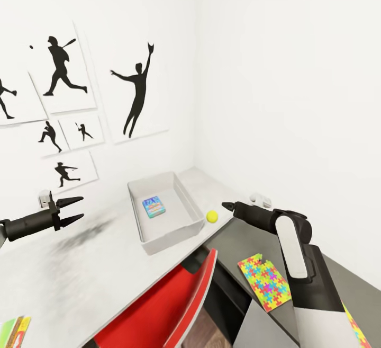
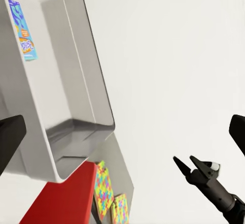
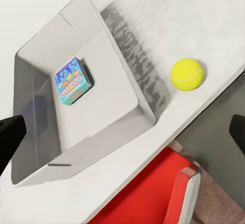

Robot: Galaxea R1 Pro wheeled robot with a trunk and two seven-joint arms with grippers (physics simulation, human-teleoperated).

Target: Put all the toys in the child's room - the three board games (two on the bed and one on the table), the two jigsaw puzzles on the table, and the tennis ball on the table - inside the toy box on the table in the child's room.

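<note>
Head view, red chair below table

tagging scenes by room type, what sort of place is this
Most likely a child's bedroom or playroom corner: black baseball-player silhouette prints cover the white wall, and on the long white desk sit a shallow grey toy bin and a yellow-green tennis ball, with a bright multicoloured jigsaw sheet on the dark grey surface beside it.
</note>
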